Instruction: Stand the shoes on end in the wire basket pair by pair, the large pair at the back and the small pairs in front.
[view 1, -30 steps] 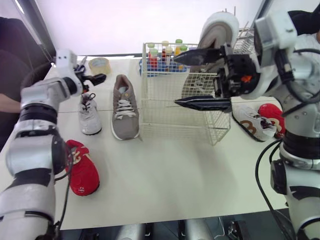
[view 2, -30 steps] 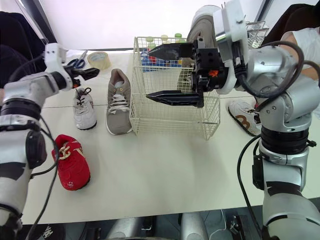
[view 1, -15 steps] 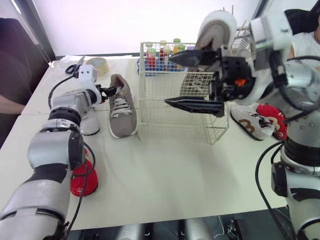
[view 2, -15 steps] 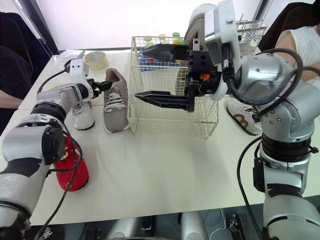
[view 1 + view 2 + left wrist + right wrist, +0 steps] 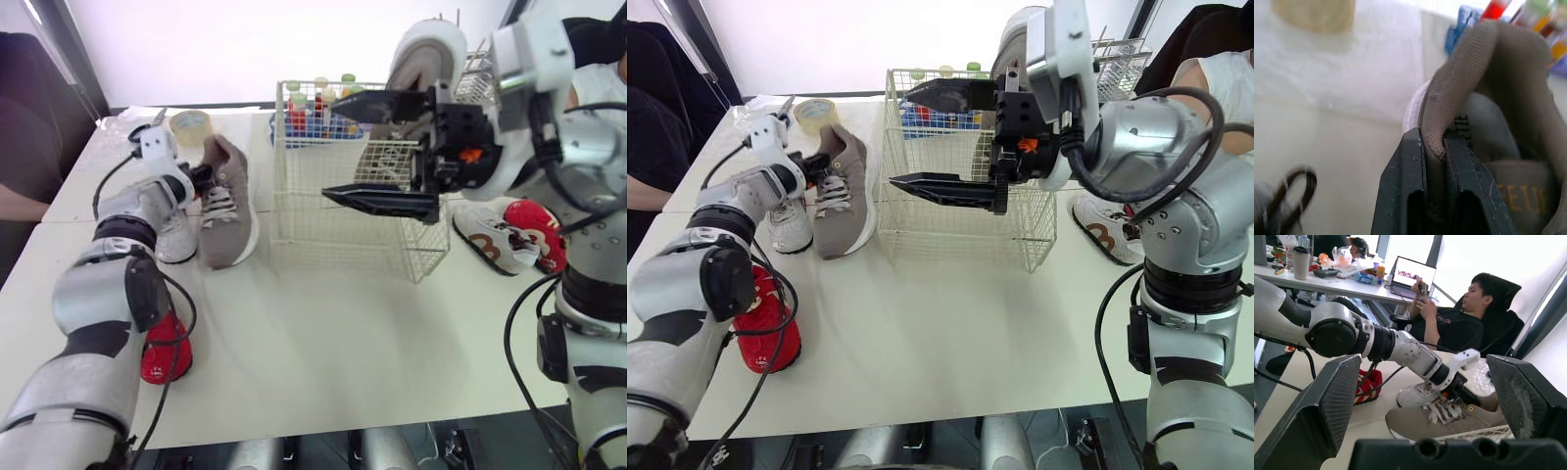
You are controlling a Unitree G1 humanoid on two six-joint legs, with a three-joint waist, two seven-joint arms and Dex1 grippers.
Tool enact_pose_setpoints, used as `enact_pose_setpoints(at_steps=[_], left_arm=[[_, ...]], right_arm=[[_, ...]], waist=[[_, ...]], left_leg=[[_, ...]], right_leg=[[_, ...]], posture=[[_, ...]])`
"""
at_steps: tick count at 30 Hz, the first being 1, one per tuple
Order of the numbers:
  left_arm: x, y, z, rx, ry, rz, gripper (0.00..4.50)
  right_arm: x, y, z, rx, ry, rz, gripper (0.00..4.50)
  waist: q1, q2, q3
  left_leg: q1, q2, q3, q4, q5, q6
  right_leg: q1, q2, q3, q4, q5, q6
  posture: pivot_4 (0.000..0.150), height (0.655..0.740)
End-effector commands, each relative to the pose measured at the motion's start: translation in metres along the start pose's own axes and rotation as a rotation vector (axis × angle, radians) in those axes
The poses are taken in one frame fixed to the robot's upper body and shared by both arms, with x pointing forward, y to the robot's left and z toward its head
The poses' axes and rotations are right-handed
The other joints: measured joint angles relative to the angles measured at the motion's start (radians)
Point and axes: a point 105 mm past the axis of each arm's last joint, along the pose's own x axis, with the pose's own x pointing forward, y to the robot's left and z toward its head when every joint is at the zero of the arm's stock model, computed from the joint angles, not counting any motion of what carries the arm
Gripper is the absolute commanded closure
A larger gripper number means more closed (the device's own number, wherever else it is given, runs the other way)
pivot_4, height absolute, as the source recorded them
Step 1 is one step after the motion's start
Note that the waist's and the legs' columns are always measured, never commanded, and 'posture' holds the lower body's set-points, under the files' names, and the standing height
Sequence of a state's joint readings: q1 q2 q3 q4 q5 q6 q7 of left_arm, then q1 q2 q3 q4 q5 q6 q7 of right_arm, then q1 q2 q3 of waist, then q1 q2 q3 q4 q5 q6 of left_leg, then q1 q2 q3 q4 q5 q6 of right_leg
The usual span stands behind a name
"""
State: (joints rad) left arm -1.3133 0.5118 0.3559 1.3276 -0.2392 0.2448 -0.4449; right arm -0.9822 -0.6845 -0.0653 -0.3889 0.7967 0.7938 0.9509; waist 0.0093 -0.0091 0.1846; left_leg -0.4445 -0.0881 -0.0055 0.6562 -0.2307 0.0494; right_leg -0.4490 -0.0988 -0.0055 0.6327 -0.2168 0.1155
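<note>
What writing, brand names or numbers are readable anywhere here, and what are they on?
"FEIE" or similar, orange letters inside the grey shoe; uncertain, the end is cut off.
Brown marking on the white shoe by the robot's right arm: too blurred to read.
Labels on the bottles: too small to read.

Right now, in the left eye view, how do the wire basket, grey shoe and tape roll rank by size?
1. wire basket
2. grey shoe
3. tape roll; farther back, so somewhat shrunk, yet clearly smallest.
</note>
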Motion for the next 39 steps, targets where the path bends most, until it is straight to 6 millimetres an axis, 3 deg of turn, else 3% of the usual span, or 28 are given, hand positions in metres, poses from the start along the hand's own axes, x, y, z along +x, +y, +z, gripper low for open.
enact_pose_setpoints(at_steps=[1,3,10,14,19,29,39], left_arm=[[-0.022,-0.032,0.123,0.086,-0.453,-0.090,4.48],[-0.034,-0.045,0.150,0.101,-0.573,-0.139,4.48],[-0.077,-0.086,0.210,0.233,-0.905,-0.195,4.48],[-0.099,-0.117,0.230,0.295,-1.108,-0.215,4.48],[-0.101,-0.155,0.229,0.244,-1.233,-0.258,4.48],[-0.105,-0.218,0.198,0.204,-1.401,-0.414,4.48],[-0.101,-0.243,0.168,0.241,-1.432,-0.454,4.48]], right_arm=[[0.000,0.000,0.009,-0.051,-0.019,0.006,0.00],[0.001,0.001,0.008,-0.045,-0.018,0.014,0.00],[0.002,0.000,0.006,-0.042,-0.015,0.020,0.00],[0.002,-0.001,0.007,-0.046,-0.015,0.016,0.00],[0.001,-0.001,0.007,-0.055,-0.012,0.005,0.00],[-0.006,0.000,0.006,-0.068,0.008,-0.040,0.00],[-0.014,0.006,0.005,-0.076,0.025,-0.075,0.00]], waist=[[0.000,-0.001,0.001],[0.001,-0.002,0.001],[0.001,-0.002,0.001],[0.004,-0.002,0.001],[0.005,-0.003,0.001],[0.002,-0.003,0.001],[0.004,-0.003,0.001]], left_leg=[[-0.002,0.000,0.000,0.001,0.002,-0.003],[-0.004,0.000,0.000,0.002,0.001,-0.002],[-0.003,-0.001,0.001,0.006,-0.001,0.001],[-0.003,-0.001,0.000,0.007,-0.001,0.001],[-0.003,-0.001,0.000,0.008,-0.001,0.002],[-0.001,-0.001,0.001,0.008,-0.002,0.003],[-0.002,-0.001,0.001,0.009,-0.004,0.006]], right_leg=[[-0.001,0.000,0.000,0.000,0.000,0.000],[-0.002,0.000,0.000,0.000,0.000,0.000],[0.001,-0.001,0.000,-0.001,0.001,0.002],[0.001,-0.001,0.000,-0.001,0.002,0.003],[0.003,-0.001,-0.001,-0.002,0.003,0.005],[0.004,0.000,-0.001,-0.003,0.003,0.006],[0.005,0.000,-0.001,-0.004,0.003,0.006]], posture=[[0.150,0.7400],[0.150,0.7400],[0.150,0.7400],[0.150,0.7400],[0.150,0.7400],[0.150,0.7400],[0.150,0.7400]])
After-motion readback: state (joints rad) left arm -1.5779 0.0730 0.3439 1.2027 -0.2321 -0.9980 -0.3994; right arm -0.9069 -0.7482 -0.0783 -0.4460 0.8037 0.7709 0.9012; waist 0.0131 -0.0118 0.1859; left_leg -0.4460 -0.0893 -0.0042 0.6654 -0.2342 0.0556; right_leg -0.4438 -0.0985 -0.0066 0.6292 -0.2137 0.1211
